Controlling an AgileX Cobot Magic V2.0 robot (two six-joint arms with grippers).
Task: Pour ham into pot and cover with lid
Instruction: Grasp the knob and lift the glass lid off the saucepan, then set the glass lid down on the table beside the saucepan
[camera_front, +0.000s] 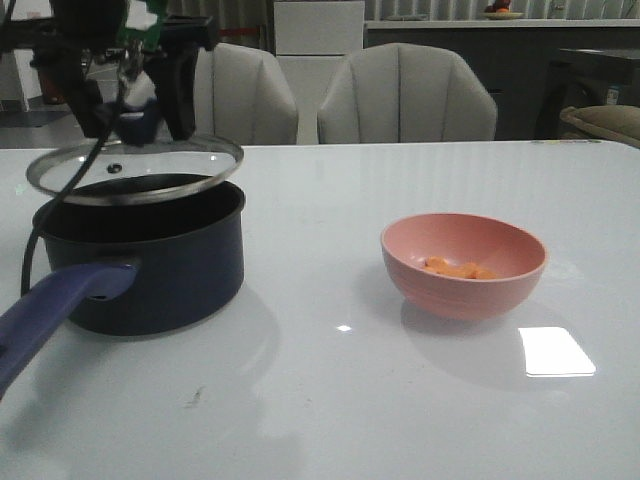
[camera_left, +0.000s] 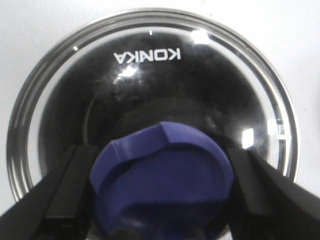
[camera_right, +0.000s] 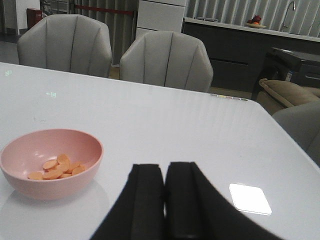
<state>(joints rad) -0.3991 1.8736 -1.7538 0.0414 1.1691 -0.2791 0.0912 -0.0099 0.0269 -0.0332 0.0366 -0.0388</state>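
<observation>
In the front view the left arm is cut off at the upper left edge of the frame, and its dark parts blur together, so the left tool is hard to read there. The pot's inside is hidden in every view: from the front by its own wall and the lid, from the left wrist by dark glare under the glass. The right tool shows only in its own wrist view, low in the frame; its 2 black fingers press together with nothing between them.

The salmon-pink round bowl sits on the glossy white surface right of centre and holds the ham, a small heap of flat orange-pink pieces lying at its bottom.

The dark navy round saucepan stands at the left of the frame, upright, its long purple-blue handle running toward the lower left corner, where its end is cut off. The round clear glass lid with a shiny metal rim hangs over the pot's mouth, tilted, its right edge higher; whether its low side touches the rim I cannot tell. In the left wrist view the left tool's 2 black fingers clamp the lid's blue-purple flared knob from both sides, and "KONKA" reads upside down on the glass.
</observation>
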